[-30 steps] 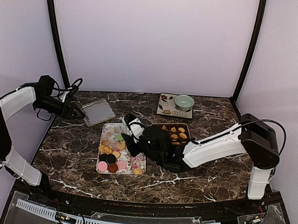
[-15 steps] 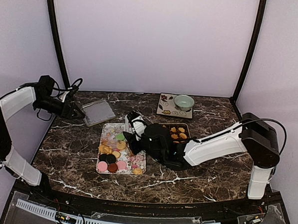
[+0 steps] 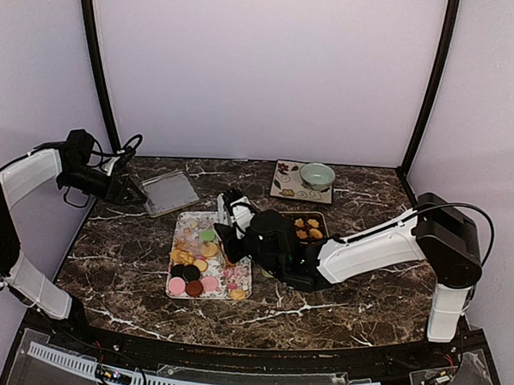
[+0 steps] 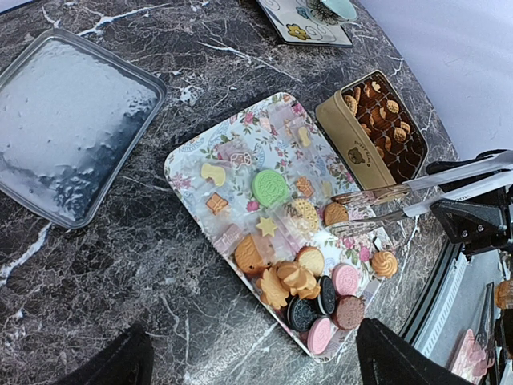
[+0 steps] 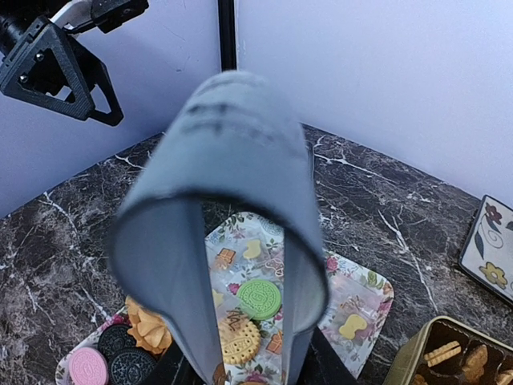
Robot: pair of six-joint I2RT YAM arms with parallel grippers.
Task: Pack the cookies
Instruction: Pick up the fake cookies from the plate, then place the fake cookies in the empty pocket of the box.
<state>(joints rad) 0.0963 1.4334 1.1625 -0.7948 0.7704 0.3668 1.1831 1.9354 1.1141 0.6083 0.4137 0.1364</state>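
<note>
Pick step | right gripper (image 4: 469, 218) clamped on tongs (image 4: 433, 180), tips straddling tan cookie (image 4: 337, 213) at tray's (image 4: 191, 157) 3 o'clock | left gripper (image 4: 252, 365) apart | next I squeeze, lift, carry to tin (image 4: 353, 148) at 2 o'clock

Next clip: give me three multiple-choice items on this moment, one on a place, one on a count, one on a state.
1. Where does the lid lie?
A. on top of the tin
B. on the table, beside the tray
C. in the bowl

2. How many of the cookies on the tray are green?
A. none
B. one
C. three

3. How is the left gripper?
A. shut on a cookie
B. shut on the tongs
C. open and empty

Answers:
1 B: the lid lies flat on the table, apart from the open tin.
2 B: a single green cookie shows.
3 C: its fingers stand wide apart, holding nothing.
</note>
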